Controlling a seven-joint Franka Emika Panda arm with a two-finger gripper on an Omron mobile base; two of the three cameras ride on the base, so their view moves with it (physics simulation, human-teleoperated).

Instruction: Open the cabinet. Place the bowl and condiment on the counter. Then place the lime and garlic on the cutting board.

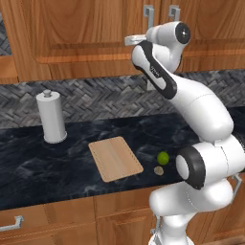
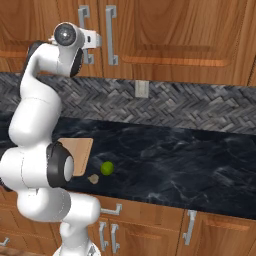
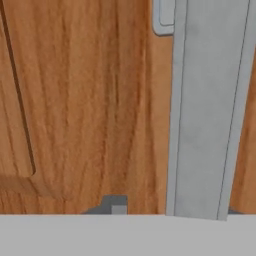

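Observation:
The cabinet (image 1: 86, 28) (image 2: 165, 30) has both doors closed, so the bowl and condiment are hidden. My gripper (image 1: 130, 40) (image 2: 96, 39) is raised against the left door at its vertical grey handle (image 2: 84, 35). In the hand view the handle (image 3: 207, 110) runs up the wood door (image 3: 75, 100), and one fingertip (image 3: 116, 205) stands to its left; the fingers are spread, open. On the counter (image 1: 57, 162) (image 2: 175, 155) lie the cutting board (image 1: 115, 158) (image 2: 80, 150), the lime (image 1: 163, 158) (image 2: 107, 168) and the garlic (image 1: 158, 170) (image 2: 93, 178), both just right of the board.
A white paper-towel roll (image 1: 51, 117) stands at the back left of the counter. A wall outlet (image 2: 142, 89) sits on the herringbone backsplash. Low drawers and doors with metal handles (image 2: 111, 210) run under the counter. A second handle (image 2: 111, 35) hangs on the neighbouring door.

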